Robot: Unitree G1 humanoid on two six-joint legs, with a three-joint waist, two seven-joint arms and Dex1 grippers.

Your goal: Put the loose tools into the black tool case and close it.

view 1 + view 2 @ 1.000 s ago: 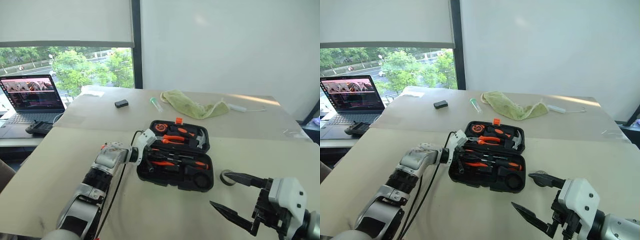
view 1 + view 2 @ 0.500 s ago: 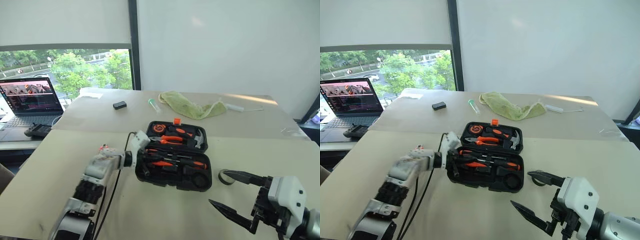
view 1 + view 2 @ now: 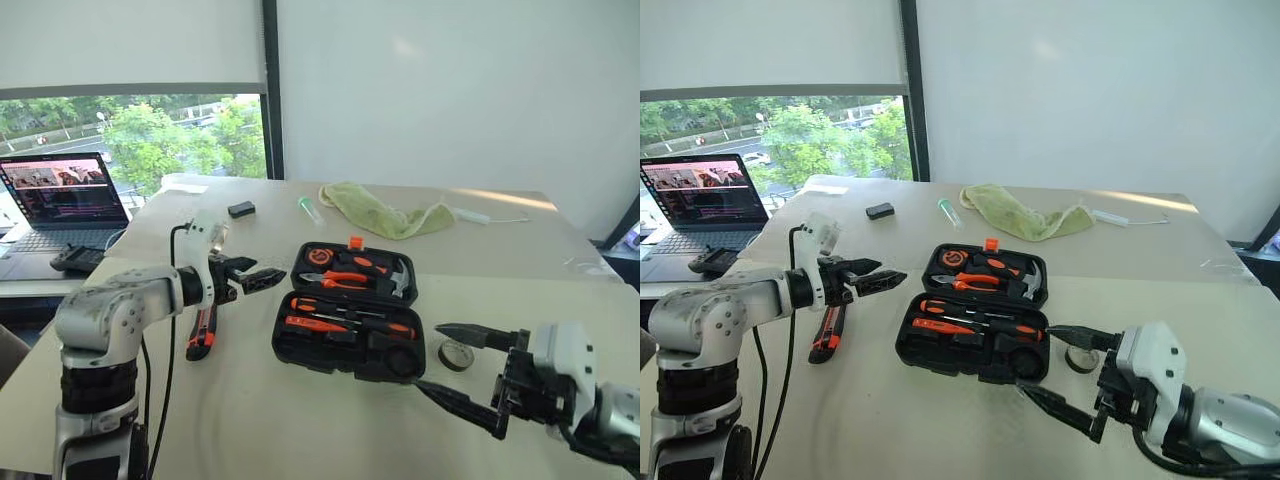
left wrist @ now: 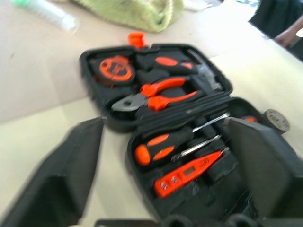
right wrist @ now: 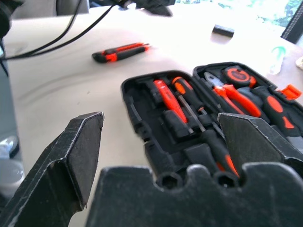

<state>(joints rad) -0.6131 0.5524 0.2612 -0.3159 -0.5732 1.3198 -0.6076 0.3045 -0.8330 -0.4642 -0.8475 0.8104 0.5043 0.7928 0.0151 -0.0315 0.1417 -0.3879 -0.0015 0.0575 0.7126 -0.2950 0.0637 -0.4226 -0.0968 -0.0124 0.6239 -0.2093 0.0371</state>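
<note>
The black tool case (image 3: 288, 348) lies open mid-table. Two long screwdrivers (image 3: 348, 325) and a small orange screwdriver (image 4: 188, 173) rest in its near half. Pliers, a hammer and a tape measure fill the far half. The utility knife (image 3: 202, 335) lies on the table left of the case. The grey tape ring (image 3: 457, 354) sits just off the case's right end. My left gripper (image 3: 262, 278) hangs open above the table, left of the case and pointing at it. My right gripper (image 3: 432, 360) is open and low, with the tape ring behind its upper finger.
A laptop (image 3: 62, 195) and a black device (image 3: 75, 258) sit on the side desk at far left. At the back of the table lie a green cloth (image 3: 385, 215), a small black box (image 3: 241, 208) and a clear tube (image 3: 311, 208).
My left gripper has lifted away from the case's left end, swung up and left, and opened. With the arm moved off, the utility knife shows on the table. The right gripper edged forward.
</note>
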